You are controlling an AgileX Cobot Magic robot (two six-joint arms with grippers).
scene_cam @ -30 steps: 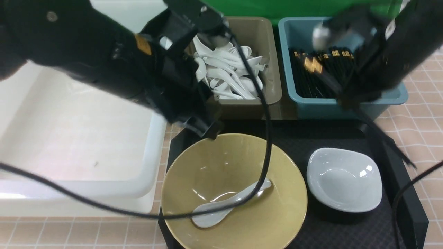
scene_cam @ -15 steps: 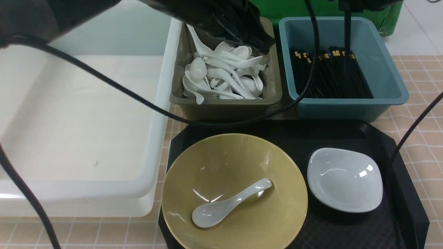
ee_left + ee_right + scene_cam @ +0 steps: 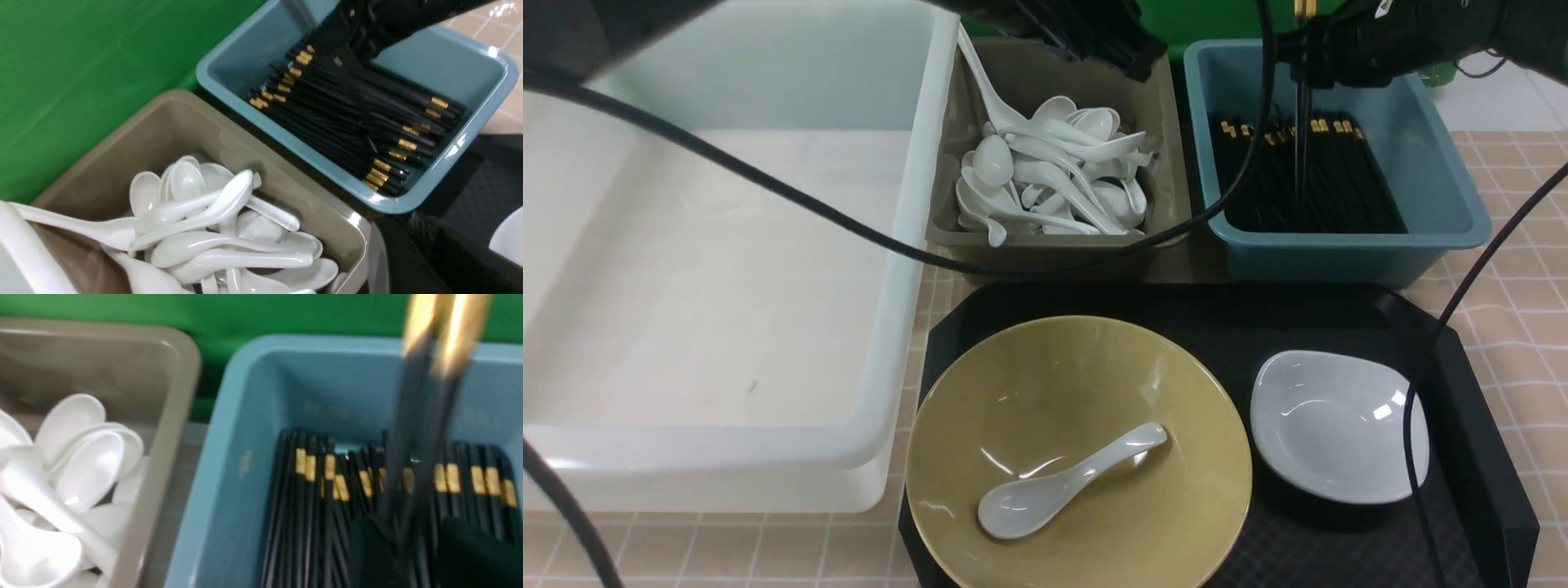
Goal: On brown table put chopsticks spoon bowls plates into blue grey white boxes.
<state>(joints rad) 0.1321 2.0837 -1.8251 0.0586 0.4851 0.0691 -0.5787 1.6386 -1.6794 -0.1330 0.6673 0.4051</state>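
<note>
Front view: a pair of thin black chopsticks with gold bands (image 3: 1301, 147) is upright at the right end effector (image 3: 1303, 69), over the teal-blue rectangular plastic box (image 3: 1356, 239).

The right arm reaches in from the right, its end effector just above the box's matching chopsticks; the right wrist view shows the pair between its fingers, but I cannot tell whether they clamp it. The left arm stretches across the large milky white plastic tub (image 3: 866, 384), its end effector (image 3: 1147, 61) together, above the olive-grey square box (image 3: 1054, 237) of white spoons. A dark cable (image 3: 898, 249) crosses in front of the boxes. Nearer, the black textured tray (image 3: 1339, 310) carries a wide olive-yellow bowl (image 3: 1078, 367) holding a glossy white ceramic spoon (image 3: 1021, 506), beside a small white rounded-square plate (image 3: 1339, 441); another cable (image 3: 1409, 416) passes before that plate.
</note>
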